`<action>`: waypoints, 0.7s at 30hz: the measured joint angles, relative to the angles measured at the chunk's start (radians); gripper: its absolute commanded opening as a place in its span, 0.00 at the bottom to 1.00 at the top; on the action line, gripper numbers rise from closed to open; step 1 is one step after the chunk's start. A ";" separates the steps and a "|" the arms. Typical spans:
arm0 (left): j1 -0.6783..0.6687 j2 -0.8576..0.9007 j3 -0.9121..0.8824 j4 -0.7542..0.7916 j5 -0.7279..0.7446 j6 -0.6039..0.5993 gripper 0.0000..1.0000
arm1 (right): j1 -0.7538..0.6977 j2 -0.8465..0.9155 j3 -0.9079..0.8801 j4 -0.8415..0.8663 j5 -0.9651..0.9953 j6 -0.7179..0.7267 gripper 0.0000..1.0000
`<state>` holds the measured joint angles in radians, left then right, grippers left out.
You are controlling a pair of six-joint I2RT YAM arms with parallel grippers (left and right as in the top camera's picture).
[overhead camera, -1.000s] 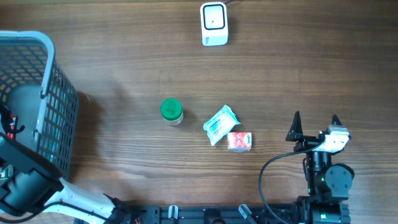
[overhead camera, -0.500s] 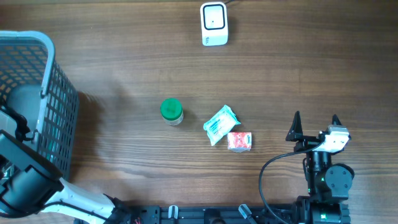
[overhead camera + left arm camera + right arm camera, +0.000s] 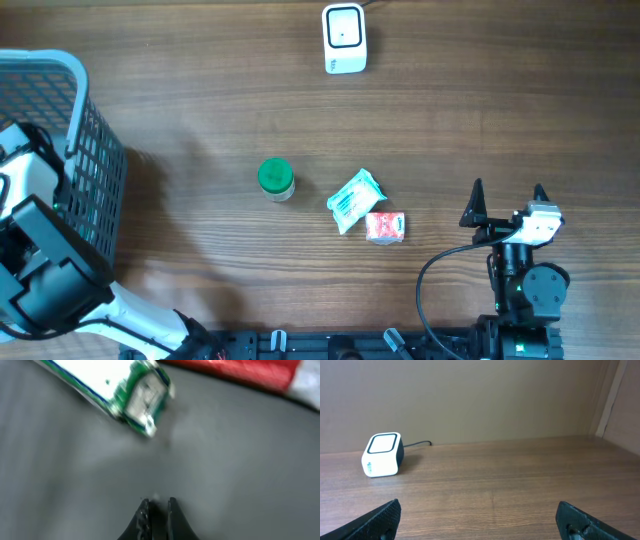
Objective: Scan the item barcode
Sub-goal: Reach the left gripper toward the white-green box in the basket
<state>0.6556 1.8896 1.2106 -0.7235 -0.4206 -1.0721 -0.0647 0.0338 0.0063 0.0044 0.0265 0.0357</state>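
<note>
The white barcode scanner stands at the table's far edge and also shows at the left of the right wrist view as the scanner. Three items lie mid-table: a green-lidded jar, a blue-and-white packet and a red-and-white packet. My left arm reaches over the basket. My left gripper is shut with nothing between its tips, above the basket's grey floor. A green-and-white box and a red package lie there ahead of it. My right gripper stands open and apart, to the right of the packets.
The grey mesh basket fills the left edge of the table. A black cable runs from the scanner to the back wall. Bare wood lies between my right gripper's fingers and the scanner.
My left arm has moved toward the far side over the basket. The right arm and the items on the table have not moved.
</note>
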 measured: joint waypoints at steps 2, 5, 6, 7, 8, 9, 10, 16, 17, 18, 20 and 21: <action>-0.003 0.000 0.000 0.000 -0.001 0.000 0.04 | 0.000 0.000 0.000 0.000 0.000 0.000 1.00; 0.002 -0.010 0.000 -0.003 -0.011 0.000 0.16 | 0.000 0.000 0.000 0.000 0.000 0.000 1.00; 0.006 -0.025 0.000 -0.013 -0.016 -0.006 0.27 | 0.000 0.000 0.000 0.000 0.000 0.000 1.00; 0.008 -0.046 0.000 -0.024 -0.020 -0.018 0.56 | 0.000 0.000 0.000 0.000 0.000 0.000 1.00; 0.011 -0.068 0.000 -0.031 -0.024 -0.028 0.96 | 0.000 0.000 0.000 0.000 0.000 0.000 1.00; 0.014 -0.083 0.000 -0.033 -0.026 -0.038 1.00 | 0.000 0.000 0.000 0.000 0.000 0.000 1.00; 0.018 -0.101 0.000 -0.031 -0.027 -0.050 1.00 | 0.000 0.000 0.000 0.000 0.000 0.000 1.00; 0.077 -0.154 0.008 -0.069 -0.061 -0.150 1.00 | 0.000 0.000 0.000 0.000 0.000 0.000 1.00; 0.100 -0.154 0.008 -0.082 -0.061 -0.175 1.00 | 0.000 0.000 0.000 0.000 0.000 0.000 0.99; 0.121 -0.154 0.008 -0.086 -0.062 -0.198 1.00 | 0.000 0.000 0.000 0.000 0.000 0.000 1.00; 0.169 -0.154 0.008 -0.084 -0.063 -0.243 1.00 | 0.000 0.000 0.000 0.000 0.000 0.000 1.00; 0.196 -0.154 0.008 -0.082 -0.062 -0.268 1.00 | 0.000 0.000 0.000 0.000 0.000 0.000 1.00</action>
<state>0.8513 1.7351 1.2182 -0.8059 -0.4828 -1.3403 -0.0647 0.0338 0.0063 0.0044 0.0269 0.0357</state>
